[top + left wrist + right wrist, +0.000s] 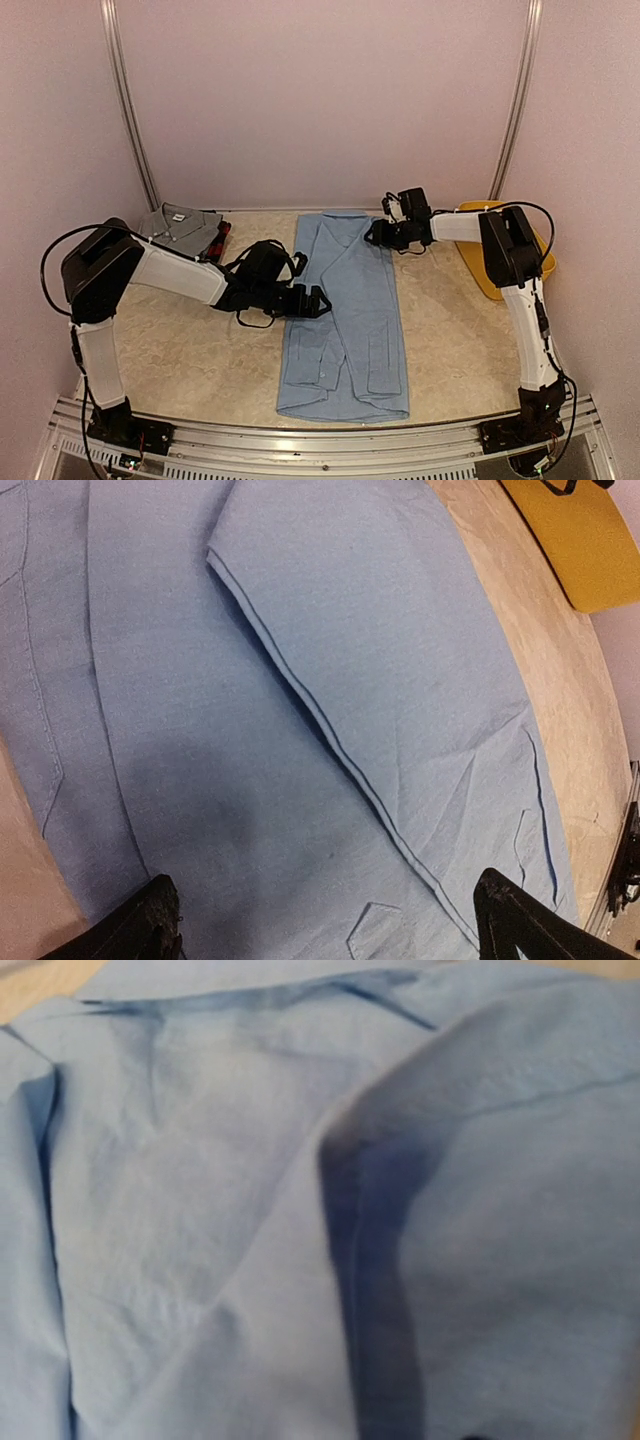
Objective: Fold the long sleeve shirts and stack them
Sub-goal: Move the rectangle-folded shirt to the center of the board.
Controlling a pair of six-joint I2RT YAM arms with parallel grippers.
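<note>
- grey shirt: far-left corner of the tabletop; folded, collar and white neck label facing up; looks finished.
- plaid shirt: a red-and-black edge showing at the right side of the grey one and touching it; under it or only beside it, I cannot tell.
- left gripper: at the left edge of the blue cloth, about midway along its length; jaws spread wide with nothing between them; in the wrist view the two fingertips stand far apart above flat fabric.
- light blue shirt: middle of the tabletop, lying lengthwise, collar toward the far edge and hem toward the near edge; sides and sleeves turned in to make one long narrow panel; cuffs lying toward the near end.
- right gripper: at the shirt's far-right corner, by the shoulder; low on the cloth; its wrist view is filled with blue folds and barely shows the jaws, so whether it pinches anything I cannot tell.
- yellow basket: far-right part of the tabletop, partly behind the right arm.
- step in hand, as I judge it: lengthwise folds done, crosswise fold not yet made.
- next move calls for: both pincers on matching corners at one end; an even carry-over to the other end so the panel does not skew; then a lift onto the pile at the far-left corner.
</note>
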